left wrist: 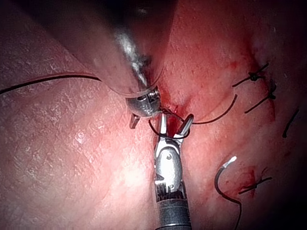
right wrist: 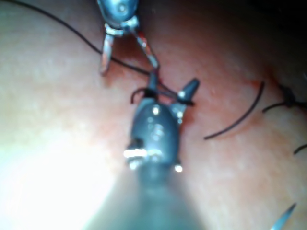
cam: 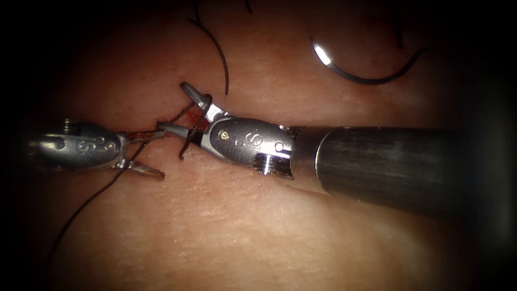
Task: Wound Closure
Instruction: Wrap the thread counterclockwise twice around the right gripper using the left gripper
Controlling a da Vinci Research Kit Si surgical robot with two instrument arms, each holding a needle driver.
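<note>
My right tool (cam: 173, 106) reaches in from the right, jaws open over the red cut (cam: 141, 134), with dark thread (cam: 200, 110) looped around them. Facing it, my left tool (cam: 160, 152) is open too; the thread (cam: 86, 207) runs between its jaws and trails off toward the lower left. Neither tool holds the curved needle (cam: 366, 77), which lies free on the tissue (cam: 258, 226), up and to the right of the cut. The left wrist view has the right tool (left wrist: 176, 120) with its thread loop and the needle (left wrist: 220, 175). The right wrist view shows both open tools (right wrist: 171, 84) (right wrist: 128, 64).
A loose thread end (cam: 218, 51) curves over the tissue above the tools. Earlier stitches with short knotted tails (left wrist: 256, 76) (left wrist: 256, 182) sit along the cut. Red fluid (left wrist: 168, 103) stains the wound edge. The right tool's thick shaft (cam: 388, 167) crosses the right half.
</note>
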